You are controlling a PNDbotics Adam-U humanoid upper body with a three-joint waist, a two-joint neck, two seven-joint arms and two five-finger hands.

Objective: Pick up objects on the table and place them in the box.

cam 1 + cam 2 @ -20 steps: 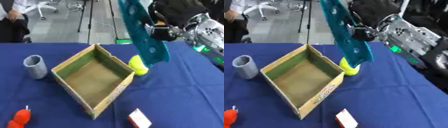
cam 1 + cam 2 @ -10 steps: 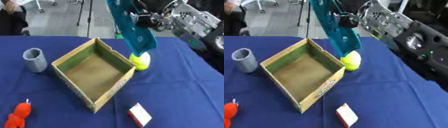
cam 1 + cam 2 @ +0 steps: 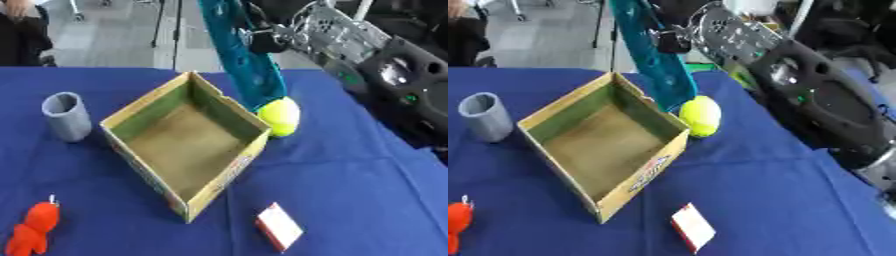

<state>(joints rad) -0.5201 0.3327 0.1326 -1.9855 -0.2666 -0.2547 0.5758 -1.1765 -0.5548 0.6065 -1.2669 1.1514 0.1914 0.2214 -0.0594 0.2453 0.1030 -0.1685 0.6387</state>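
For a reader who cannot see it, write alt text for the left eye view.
An open, empty cardboard box sits on a blue table, with a yellow-green ball against its right side under a tall teal object. A grey cup stands left; an orange toy and small red-edged box lie nearer.

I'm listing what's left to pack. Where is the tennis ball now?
The tennis ball lies on the blue table just outside the box's right wall, under the tip of a teal object.

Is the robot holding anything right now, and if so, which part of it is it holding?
The right robot hand seems to grip a long teal object near its upper part; the exact hold is unclear. Its lower end reaches down by the yellow ball.
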